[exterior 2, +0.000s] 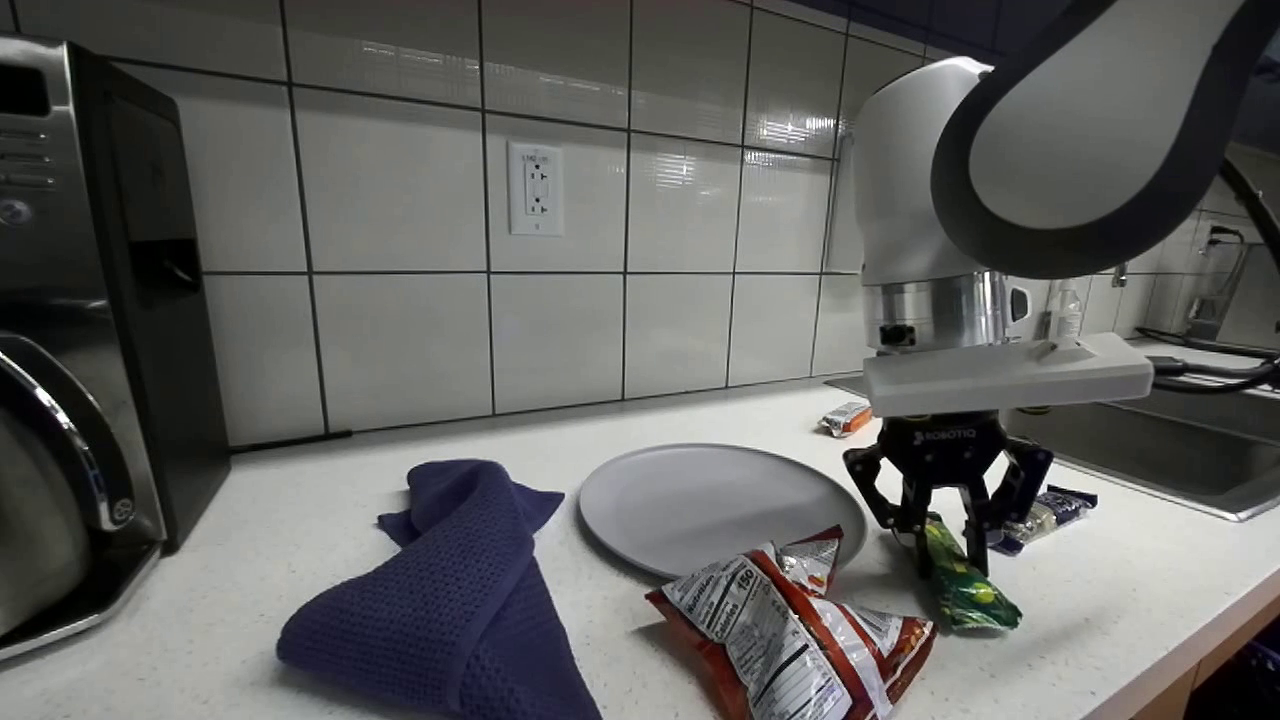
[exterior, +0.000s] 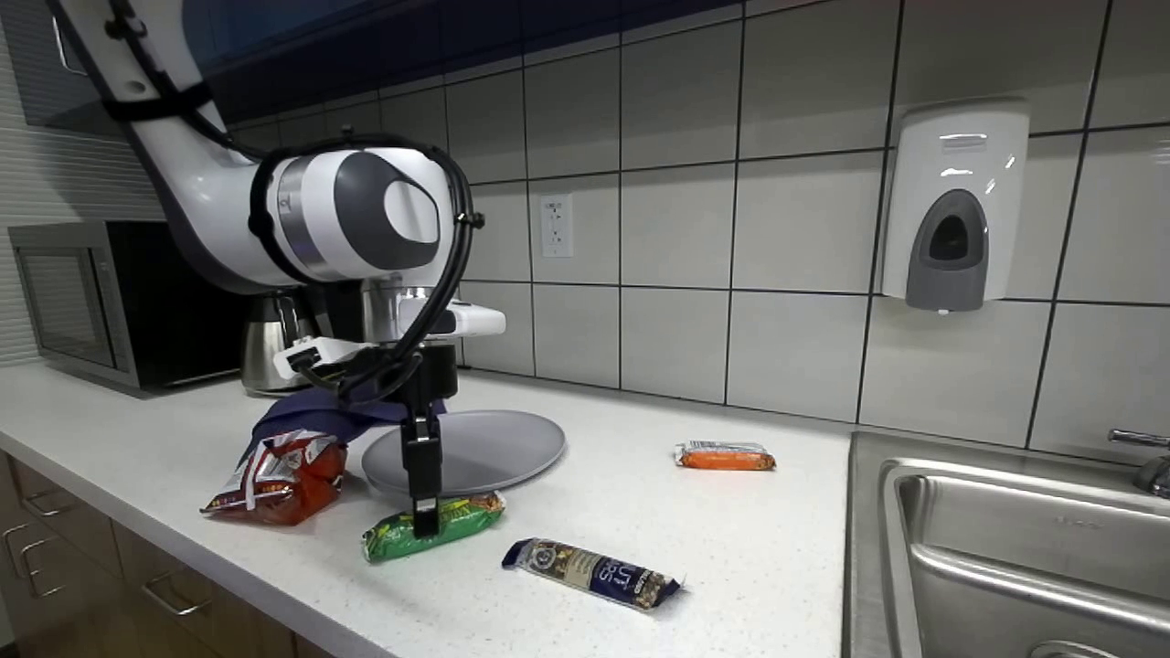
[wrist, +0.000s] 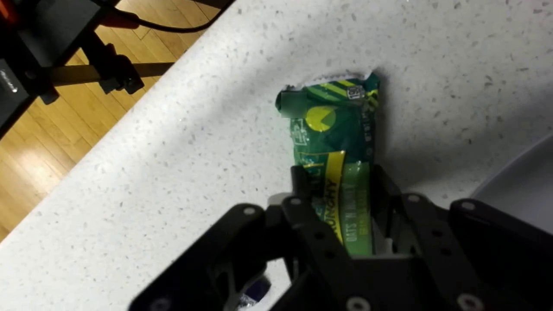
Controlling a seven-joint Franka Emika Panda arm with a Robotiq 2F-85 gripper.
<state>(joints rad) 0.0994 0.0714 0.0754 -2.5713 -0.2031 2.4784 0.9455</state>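
Straddling the green bar (wrist: 339, 166) with the jaws, right up by both long sides; can't tell if actually pinching. Lying on the bench (exterior: 759, 539) near the plate (exterior 2: 700, 510), btw. Best to close gently (probably crumbly inside), line up square, and check for slip before any lift.

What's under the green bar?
White countertop shows along the edges of the green bar. The patch directly beneath is covered by the bar itself; the gripper also blocks part of it in the wrist view.
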